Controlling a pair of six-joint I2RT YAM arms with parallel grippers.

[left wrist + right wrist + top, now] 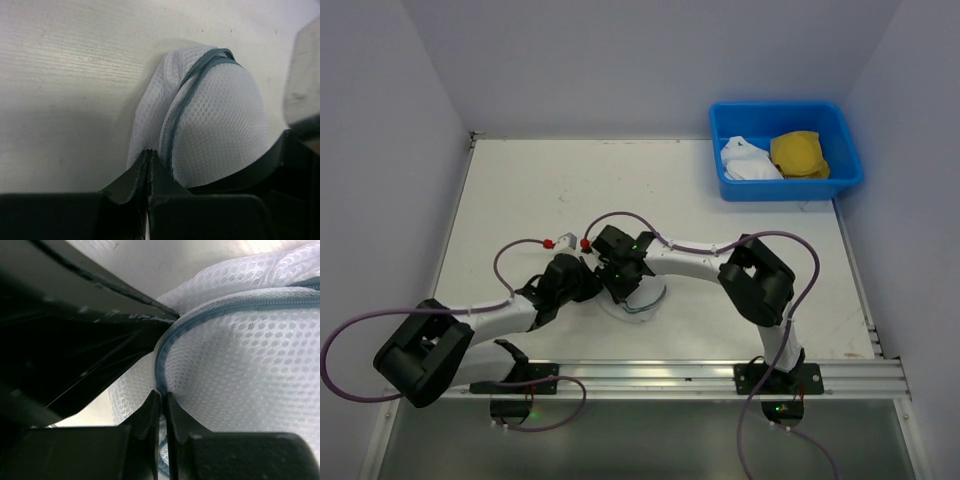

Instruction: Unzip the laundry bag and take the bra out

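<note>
The laundry bag (646, 299), a white mesh pouch with a dark zipper line (186, 97), lies on the table at the middle front, mostly under both grippers. My left gripper (149, 152) reaches in from the left and is shut on a fold of mesh just beside the zipper. From the right, my right gripper (163, 396) comes down with its jaws pinched on the zipper line (165, 347) at the bag's rim. In the top view the two grippers (606, 289) (626, 288) meet over the bag. A mustard-yellow bra (799, 153) lies in the blue bin.
The blue plastic bin (787, 185) stands at the far right corner, with a white mesh item (746, 160) next to the bra. Grey walls close the table on three sides. A metal rail (700, 378) runs along the near edge.
</note>
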